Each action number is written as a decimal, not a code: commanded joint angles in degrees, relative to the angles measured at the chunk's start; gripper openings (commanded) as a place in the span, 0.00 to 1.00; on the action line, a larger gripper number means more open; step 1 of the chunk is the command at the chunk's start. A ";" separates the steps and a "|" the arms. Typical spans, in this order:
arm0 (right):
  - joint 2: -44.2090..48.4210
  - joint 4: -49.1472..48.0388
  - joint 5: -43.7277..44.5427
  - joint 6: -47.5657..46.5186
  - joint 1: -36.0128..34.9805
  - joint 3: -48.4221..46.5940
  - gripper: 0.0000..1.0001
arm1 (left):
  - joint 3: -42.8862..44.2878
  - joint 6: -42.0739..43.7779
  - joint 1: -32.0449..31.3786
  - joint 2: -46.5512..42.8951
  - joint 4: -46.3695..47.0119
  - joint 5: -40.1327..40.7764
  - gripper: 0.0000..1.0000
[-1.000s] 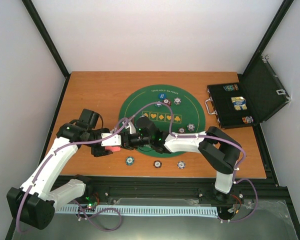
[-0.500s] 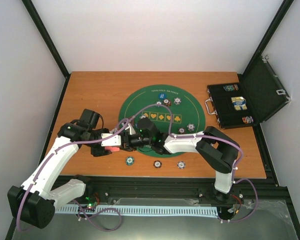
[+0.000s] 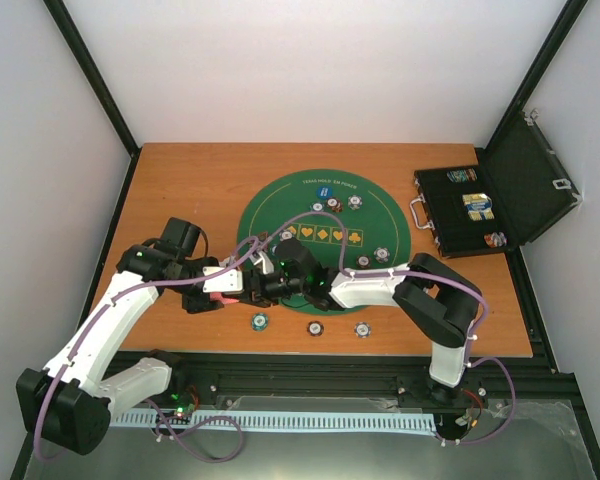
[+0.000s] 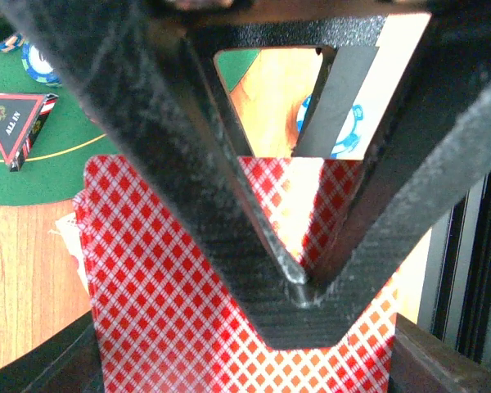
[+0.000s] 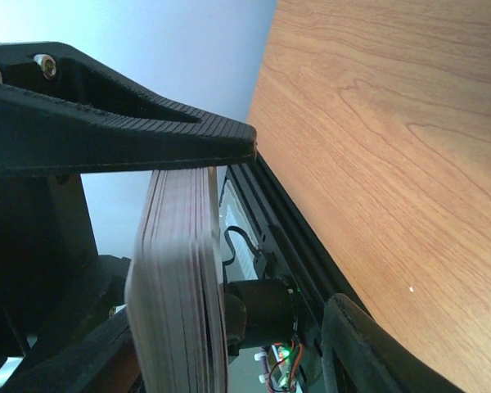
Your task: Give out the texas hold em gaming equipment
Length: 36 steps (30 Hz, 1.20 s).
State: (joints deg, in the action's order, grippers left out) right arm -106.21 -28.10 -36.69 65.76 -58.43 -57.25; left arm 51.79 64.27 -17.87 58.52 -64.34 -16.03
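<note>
Clamping the pink-red-backed card deck (image 4: 147, 270) in my left pincer (image 4: 299, 282), I see its end inside my right pincer (image 3: 260, 288), but I cannot tell if that one grips.

The left arm (image 3: 105, 320) and right arm (image 3: 365, 288) have white links, black joints, purple cables (image 3: 302, 212).

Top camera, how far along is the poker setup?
Done: chips sit at the mat's far and right edges and on the table in front. In hand: left gripper clamps the card deck, right gripper at its edge. Left: no dealt cards visible; more chips lie in the case.
</note>
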 commanded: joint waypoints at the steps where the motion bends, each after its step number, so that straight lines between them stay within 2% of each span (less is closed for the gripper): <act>1: 2.82 3.17 0.61 -2.37 0.72 1.48 0.51 | 2.06 0.61 -0.41 -0.10 0.39 -0.32 0.63; 16: 6.11 6.53 1.65 -3.91 1.37 1.92 0.44 | 2.08 0.22 -0.41 0.07 0.59 0.19 0.61; 31: 10.63 11.58 3.18 -5.71 1.87 1.07 0.04 | -0.02 -0.64 -0.41 1.42 3.15 3.12 0.61; 36: 13.19 12.95 3.47 -6.30 3.09 2.10 0.03 | -0.25 -1.24 -0.41 1.81 3.59 3.99 0.61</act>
State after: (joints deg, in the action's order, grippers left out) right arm -96.14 -16.38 -34.33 60.55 -56.69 -55.55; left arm 51.29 63.86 -17.87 59.96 -62.04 -12.71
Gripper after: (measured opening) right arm 0.034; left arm 0.696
